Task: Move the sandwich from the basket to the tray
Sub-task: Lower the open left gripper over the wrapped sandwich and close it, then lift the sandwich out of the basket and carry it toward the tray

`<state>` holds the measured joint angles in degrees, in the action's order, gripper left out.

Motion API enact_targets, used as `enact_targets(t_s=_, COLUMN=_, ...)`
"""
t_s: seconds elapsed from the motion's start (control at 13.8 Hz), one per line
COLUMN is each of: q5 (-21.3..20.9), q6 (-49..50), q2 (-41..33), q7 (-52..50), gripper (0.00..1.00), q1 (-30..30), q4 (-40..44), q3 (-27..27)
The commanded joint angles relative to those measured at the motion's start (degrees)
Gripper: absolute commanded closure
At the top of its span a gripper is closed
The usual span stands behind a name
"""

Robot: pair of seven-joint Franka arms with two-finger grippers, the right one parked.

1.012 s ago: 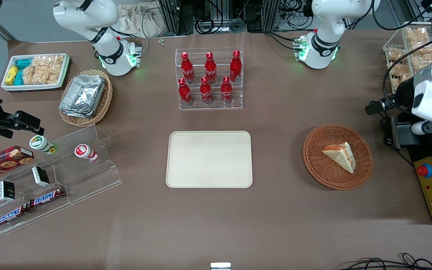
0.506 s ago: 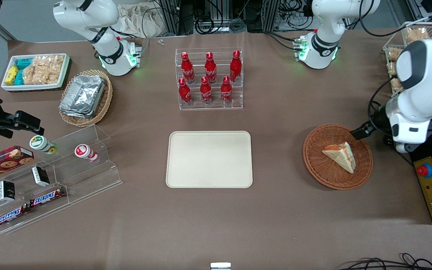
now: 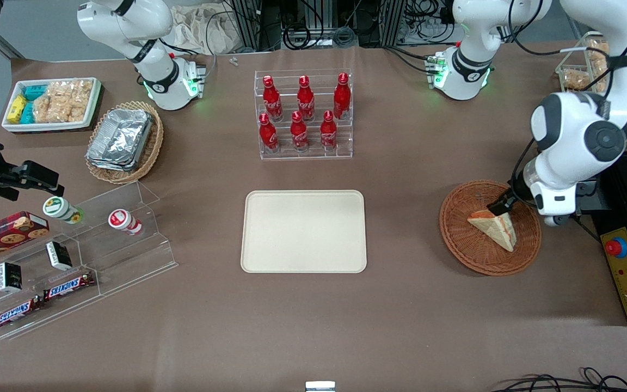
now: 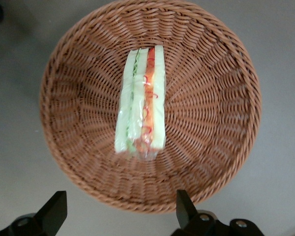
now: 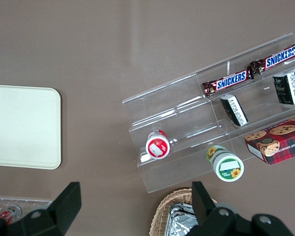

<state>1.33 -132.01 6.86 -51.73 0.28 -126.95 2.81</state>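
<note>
The sandwich [image 4: 140, 105] lies in the middle of the basket [image 4: 226, 113], filling edge up, toward the working arm's end of the desk [image 3: 400, 305]. The gripper [image 4: 120, 214] hangs above the basket, its jaws spread wide and grasping nothing, 1 finger [image 4: 53, 212] to each side. The tray [image 3: 303, 231] sits at mid-desk, well apart from the basket, nearer the front camera than 6 red bottles [image 3: 302, 111].

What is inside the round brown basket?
Only the sandwich lies in the basket. The open gripper hovers above it. What is under the sandwich is hidden.
</note>
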Motion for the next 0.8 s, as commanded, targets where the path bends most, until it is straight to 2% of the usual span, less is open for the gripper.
enact_targets(t_s=0.0, q5=-0.19, q6=-6.57, q2=4.46, q7=-5.56, gripper=0.0, q1=0.25, q4=0.03, q3=0.17)
enact_targets(t_s=0.29, q5=-1.24, q6=-11.33, q2=8.34, q7=-5.93, gripper=0.0, q1=0.34, q4=0.38, q3=-0.79)
enact_targets(t_s=0.36, q5=-1.86, q6=-12.99, q2=9.39, q7=-5.84, gripper=0.04, q1=0.34, q4=0.3, q3=-0.88)
enact_targets(t_s=0.43, q5=-1.95, q6=-13.88, q2=10.27, q7=-5.84, gripper=0.18, q1=0.34, q4=0.3, q3=-0.97)
enact_targets(t_s=0.58, q5=-2.12, q6=-14.94, q2=11.24, q7=-5.75, gripper=0.71, q1=0.43, q4=0.56, q3=-2.45)
enact_targets(t_s=0.65, q5=-2.73, q6=-15.47, q2=11.42, q7=-5.66, gripper=0.94, q1=0.43, q4=0.73, q3=-3.07)
enact_targets(t_s=0.72, q5=-2.83, q6=-15.47, q2=10.99, q7=-4.97, gripper=1.0, q1=0.43, q4=0.65, q3=-3.16)
